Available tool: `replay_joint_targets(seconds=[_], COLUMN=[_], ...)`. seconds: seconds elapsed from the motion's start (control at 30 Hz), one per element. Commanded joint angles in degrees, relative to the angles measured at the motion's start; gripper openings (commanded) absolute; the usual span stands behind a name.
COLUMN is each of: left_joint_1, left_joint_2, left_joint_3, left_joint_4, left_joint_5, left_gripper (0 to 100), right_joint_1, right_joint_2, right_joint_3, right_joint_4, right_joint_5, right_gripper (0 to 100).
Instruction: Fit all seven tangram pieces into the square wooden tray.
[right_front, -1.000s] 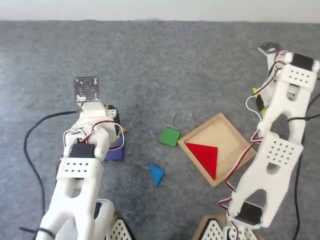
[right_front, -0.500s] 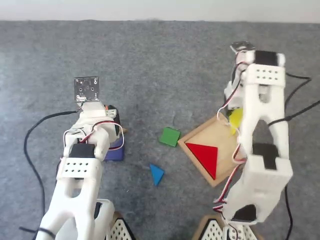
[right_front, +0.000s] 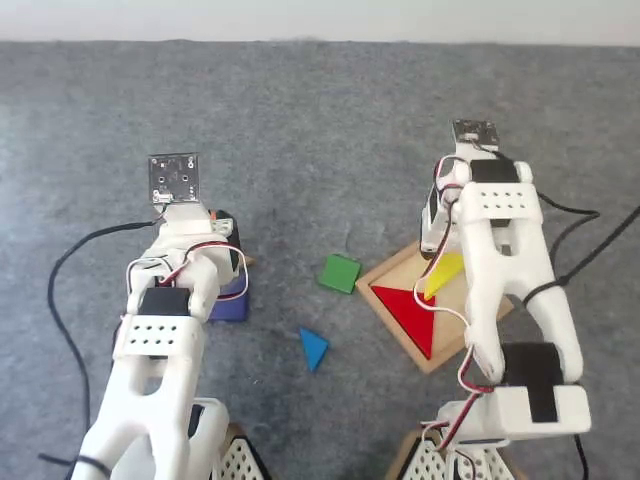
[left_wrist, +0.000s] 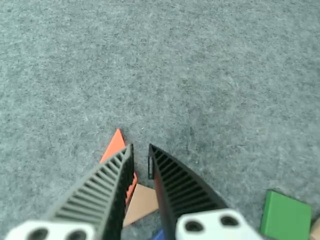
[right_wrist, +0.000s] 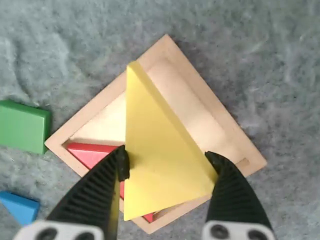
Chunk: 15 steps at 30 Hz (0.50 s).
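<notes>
My right gripper is shut on a yellow triangle, held tilted just above the square wooden tray. In the high view the yellow triangle hangs over the tray, partly covering the red triangle that lies inside. A green square and a small blue triangle lie on the carpet left of the tray. My left gripper is shut with nothing in it, low over an orange parallelogram and a tan piece.
A dark blue piece lies partly under the left arm. Grey carpet covers the table. The right arm stands over the tray's right half. Bare carpet stretches along the far side.
The right arm has swung left from the table's right side, carrying the yellow triangle to above the tray. The left arm has kept still.
</notes>
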Motion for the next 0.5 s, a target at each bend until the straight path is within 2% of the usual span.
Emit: replay_joint_targets(seconds=[0.0, 0.13, 0.33, 0.47], left_joint_1=[0.2, 0.4, 0.5, 0.5], left_joint_2=[0.1, 0.0, 0.0, 0.0], left_joint_3=[-0.3, -0.4, -0.5, -0.5], left_joint_4=[-1.6, -1.6, -1.7, -1.7], left_joint_5=[-0.6, -0.6, -0.6, -0.6], left_gripper=[5, 5, 5, 5], right_joint_1=[0.3, -0.5, -5.3, -7.2], right_joint_2=[-4.3, -2.5, 3.8, 9.5], right_joint_3=[1.3, 0.5, -1.6, -2.8], right_joint_4=[-2.1, -2.0, -2.4, -4.6], right_joint_5=[-5.4, -15.2, -35.2, -37.2], right_gripper=[10.6, 10.6, 10.6, 10.6])
